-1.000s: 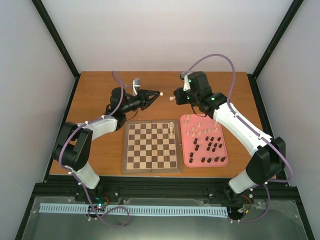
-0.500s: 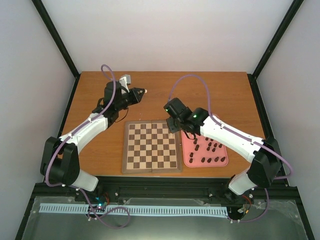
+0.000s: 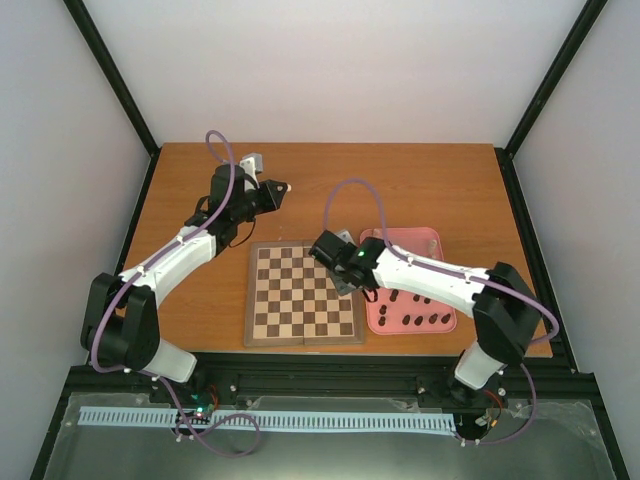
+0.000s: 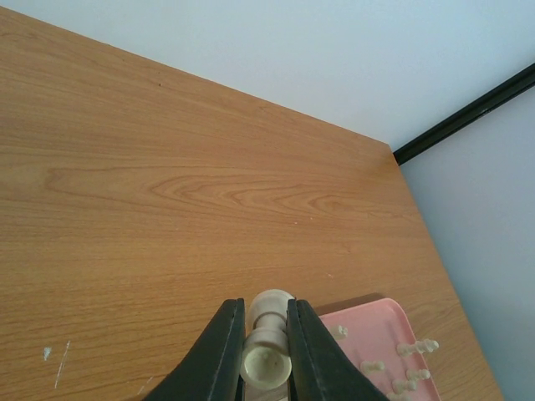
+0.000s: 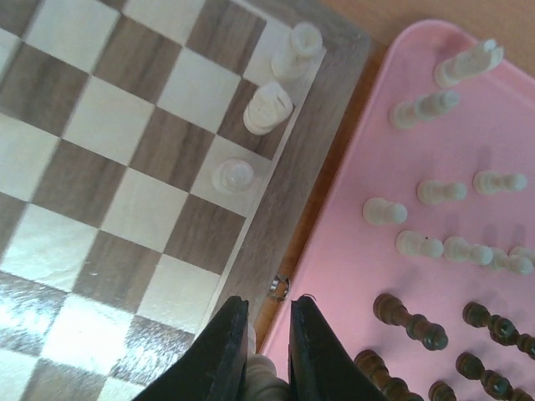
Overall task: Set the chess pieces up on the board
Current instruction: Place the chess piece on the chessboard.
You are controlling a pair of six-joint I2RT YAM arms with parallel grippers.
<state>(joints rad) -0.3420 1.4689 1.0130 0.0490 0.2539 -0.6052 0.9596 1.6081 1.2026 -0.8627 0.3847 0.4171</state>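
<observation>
Since the chess pieces (image 5: 267, 107) looked light, rigid and smooth, a stem grip suited them; left gripper (image 4: 266, 334), over the table (image 4: 167, 167), and right gripper (image 5: 259, 351), above the board (image 5: 288, 192) edge, each clamped one.

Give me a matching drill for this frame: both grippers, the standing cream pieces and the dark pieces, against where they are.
Things:
1. left gripper
2. right gripper
3. three standing cream pieces
4. dark pieces

Places or states:
A. in the pink tray
B. shut on a cream piece, over bare table
C. on the board, right-edge squares
D. shut on a second cream piece, at the board's right edge

Pairs: 1-B, 2-D, 3-C, 4-A
</observation>
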